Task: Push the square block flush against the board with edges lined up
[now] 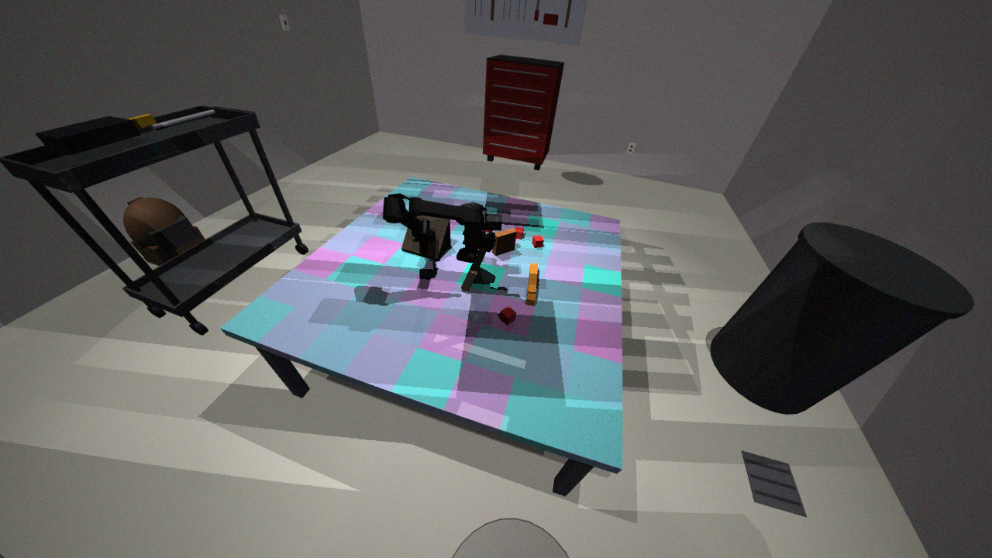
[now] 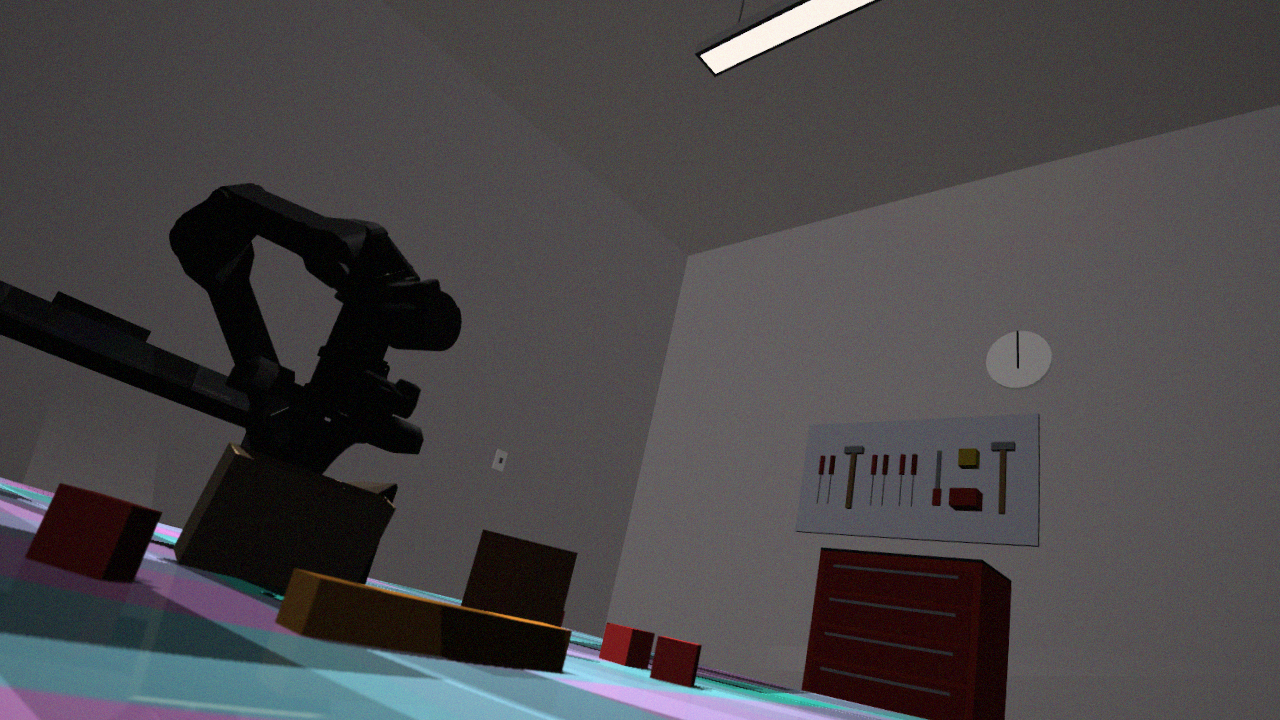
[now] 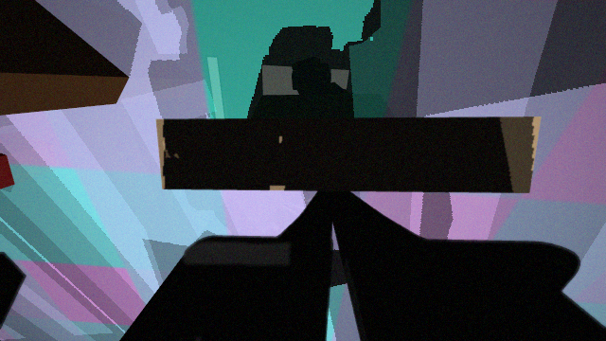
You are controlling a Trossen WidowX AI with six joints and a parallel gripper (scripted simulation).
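Observation:
A tan board (image 1: 469, 280) (image 2: 277, 528) (image 3: 379, 156) stands on edge, mostly in shadow. A brown squarish block (image 1: 505, 242) (image 2: 519, 574) (image 3: 62, 90) stands beyond it, with a gap between the two. The block shows at the upper left in the wrist view. My gripper (image 3: 329, 189) is shut and empty. Its fingertips are close to the board's near long side. I cannot tell whether they touch it. In the exterior view the board hides the fingertips.
An orange bar (image 1: 532, 285) (image 2: 375, 617) lies in front of the block and board. A red cube (image 1: 508, 315) (image 2: 80, 530) sits near one end of the bar. Two more red cubes lie beyond its other end. A dark brown box (image 1: 411, 243) stands beside the arm.

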